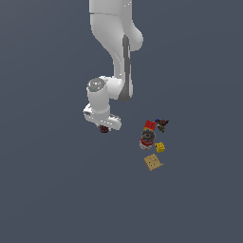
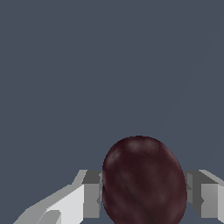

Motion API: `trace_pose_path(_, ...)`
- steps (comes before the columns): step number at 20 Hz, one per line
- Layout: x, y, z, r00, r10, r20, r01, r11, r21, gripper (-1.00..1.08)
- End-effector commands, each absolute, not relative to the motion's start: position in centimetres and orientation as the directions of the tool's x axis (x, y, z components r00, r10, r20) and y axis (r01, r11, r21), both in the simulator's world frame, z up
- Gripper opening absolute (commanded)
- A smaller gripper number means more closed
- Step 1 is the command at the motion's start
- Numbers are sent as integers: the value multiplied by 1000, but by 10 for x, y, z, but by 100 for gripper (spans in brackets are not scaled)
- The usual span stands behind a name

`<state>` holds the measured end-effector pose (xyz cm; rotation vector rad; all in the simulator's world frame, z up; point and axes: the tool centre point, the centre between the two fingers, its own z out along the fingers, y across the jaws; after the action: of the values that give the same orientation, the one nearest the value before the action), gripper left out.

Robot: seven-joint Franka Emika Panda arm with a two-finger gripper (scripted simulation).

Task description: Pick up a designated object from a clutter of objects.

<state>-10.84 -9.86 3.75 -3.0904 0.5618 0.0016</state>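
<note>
You see the fingertips in the wrist view. The gripper (image 2: 143, 199) is clamped on the dark maroon ball (image 2: 143, 181), which sits between its fingers (image 2: 89, 199).

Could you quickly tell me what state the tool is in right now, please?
Tool: closed on the dark maroon ball, one finger on each side of it, away from the clutter.

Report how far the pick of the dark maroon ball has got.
Done: the claw is shut on the dark maroon ball, fingers pressing either side. In hand: in the exterior view the ball sits under the claw, apart from the clutter. Left: whether it has cleared the surface cannot be told.
</note>
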Motion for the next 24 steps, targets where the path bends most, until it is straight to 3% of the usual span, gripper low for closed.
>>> trace_pose_path(1,-106,-101,44,936,-352,0,-352,-936,-1,-100)
trace_pose_path(10,-93,-117,88,936,-353,0,-353,-936,0,-100)
trace_pose_path(24,-57,-161,206,935,-354,0,-354,-935,2,-100)
